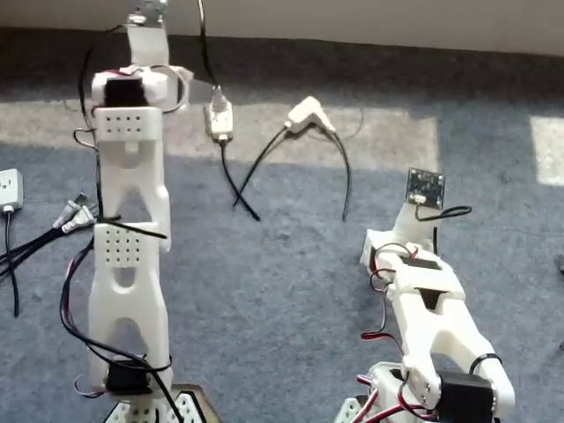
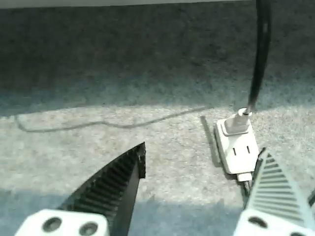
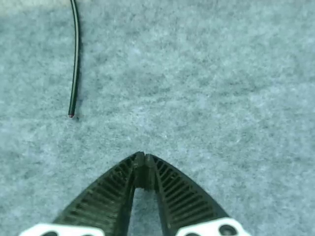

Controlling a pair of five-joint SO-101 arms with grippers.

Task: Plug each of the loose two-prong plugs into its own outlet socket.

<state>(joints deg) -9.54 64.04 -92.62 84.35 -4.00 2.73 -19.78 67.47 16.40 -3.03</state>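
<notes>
L gripper [image 2: 203,152] is gaping wide, w/ the white socket block [image 2: 236,145] just beside one jaw. In the high view it's ~4 o'clock of that gripper, long axis 12–6. R gripper [image 3: 144,164] is closed and farther off, so L's job imo.

The surface [image 1: 291,264] is covered in a grey, short-piled, carpet-like fabric. A pale wall [image 1: 397,18] runs along its far edge, with a strip of shadow just below it. Nearer than that shadow a band of sunlight [image 1: 388,137] crosses the fabric, and a second bright patch [image 1: 548,150] lies at the edge. At the opposite side a bundle of black cables [image 1: 35,240] ends in white connectors [image 1: 75,214]. A small dark object [image 1: 560,262], cut off by the frame, cannot be identified.
</notes>
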